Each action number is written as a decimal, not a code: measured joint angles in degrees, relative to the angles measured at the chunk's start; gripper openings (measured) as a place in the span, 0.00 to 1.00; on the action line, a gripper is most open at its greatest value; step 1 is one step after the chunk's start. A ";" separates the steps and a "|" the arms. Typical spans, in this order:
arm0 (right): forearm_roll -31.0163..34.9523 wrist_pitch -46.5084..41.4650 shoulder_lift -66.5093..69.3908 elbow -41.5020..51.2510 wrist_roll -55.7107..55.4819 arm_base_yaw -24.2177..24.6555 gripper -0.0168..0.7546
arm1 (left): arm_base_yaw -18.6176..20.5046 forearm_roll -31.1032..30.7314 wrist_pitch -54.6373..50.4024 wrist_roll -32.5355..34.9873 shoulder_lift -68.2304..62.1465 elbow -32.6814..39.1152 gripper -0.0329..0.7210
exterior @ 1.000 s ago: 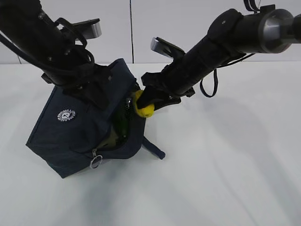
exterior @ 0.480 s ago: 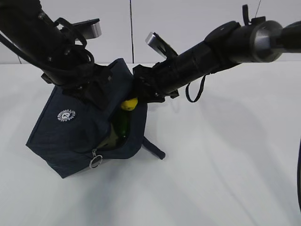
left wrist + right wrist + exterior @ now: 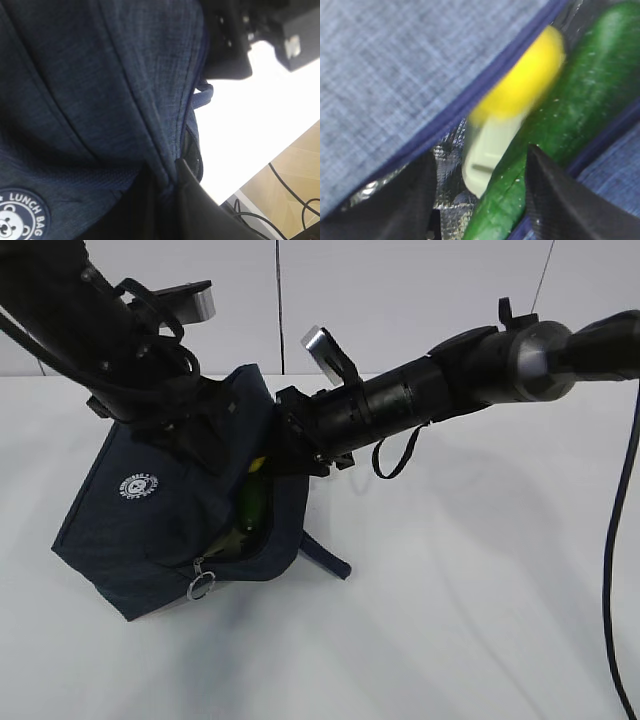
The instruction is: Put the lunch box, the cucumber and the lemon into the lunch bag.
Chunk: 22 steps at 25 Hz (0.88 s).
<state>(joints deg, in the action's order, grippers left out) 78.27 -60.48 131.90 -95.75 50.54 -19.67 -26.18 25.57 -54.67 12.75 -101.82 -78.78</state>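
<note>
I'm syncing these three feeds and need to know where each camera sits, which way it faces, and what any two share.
Exterior: in front, looking down at a slant at the lunch bag on the table; both arms show.
Left wrist: pressed close to the bag's outer fabric and logo; left gripper pinches the fabric.
Right wrist: peers into the bag's mouth at lemon, cucumber, lunch box; right gripper fingers frame it.
Shared: exterior and right wrist show cucumber and lemon.
</note>
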 joint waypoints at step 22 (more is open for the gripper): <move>-5.80 -5.59 0.00 0.00 -1.73 7.29 0.58 | 0.00 0.00 -0.81 0.00 0.00 0.00 0.07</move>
<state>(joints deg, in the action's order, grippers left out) 72.48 -66.07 131.90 -95.75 48.81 -12.38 -26.18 25.57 -55.48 12.75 -101.82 -78.78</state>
